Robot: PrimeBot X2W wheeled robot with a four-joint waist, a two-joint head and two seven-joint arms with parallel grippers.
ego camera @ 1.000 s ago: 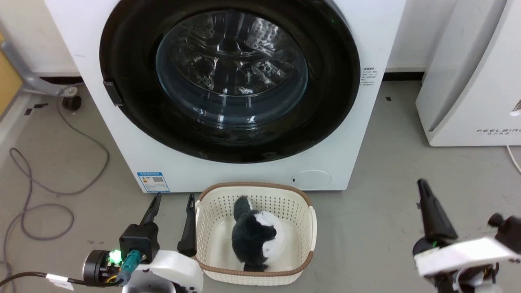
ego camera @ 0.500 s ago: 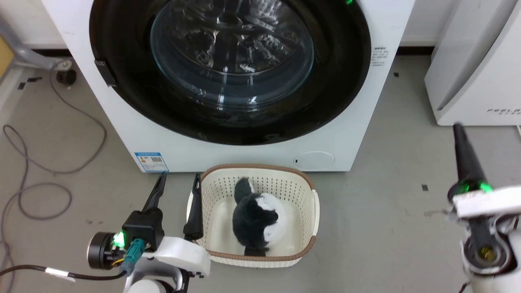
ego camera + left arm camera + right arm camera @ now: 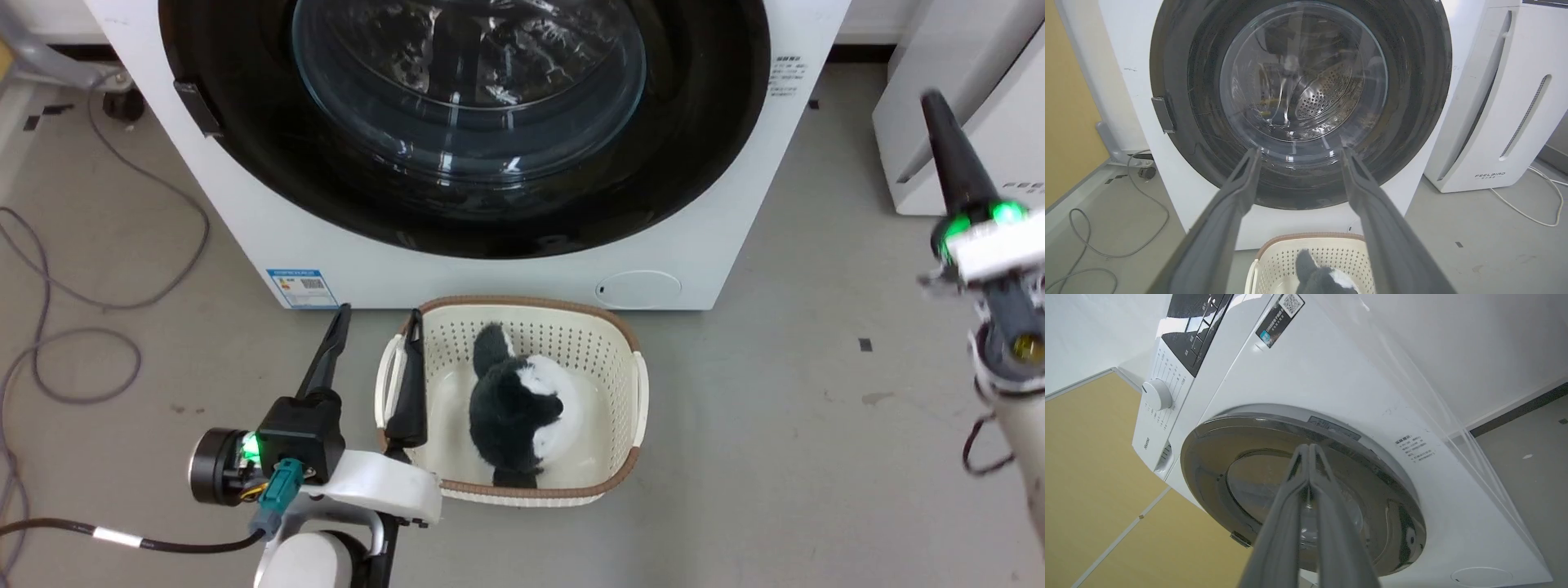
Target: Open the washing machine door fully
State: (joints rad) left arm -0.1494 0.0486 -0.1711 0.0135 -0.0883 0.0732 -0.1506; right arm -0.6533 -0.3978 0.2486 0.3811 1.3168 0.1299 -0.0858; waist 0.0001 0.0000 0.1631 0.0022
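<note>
Head view gives me the door (image 3: pixel 465 98) shut flat against the front of the machine (image 3: pixel 245 237), with a small dark tab (image 3: pixel 189 106) on the door's left edge. My left gripper (image 3: pixel 379 312) hangs low before the machine, fingers spread and empty. One of them crosses the rim of the basket (image 3: pixel 633 367), which sits just before the machine with a toy (image 3: pixel 514 408) in it; I cannot tell whether they touch. My right gripper (image 3: pixel 935 110) is off the machine's right side, well apart from the door, and the right wrist view shows its fingers pressed together on nothing. My worry is that lifting the left arm toward the tab could catch the basket rim and drag it, and that a pinch on that glossy edge may slip. The left wrist view shows the drum (image 3: pixel 1323 98) perforations through the glass, lost to glare in the head view. The right wrist view adds the knob (image 3: pixel 1156 395) above the door.
</note>
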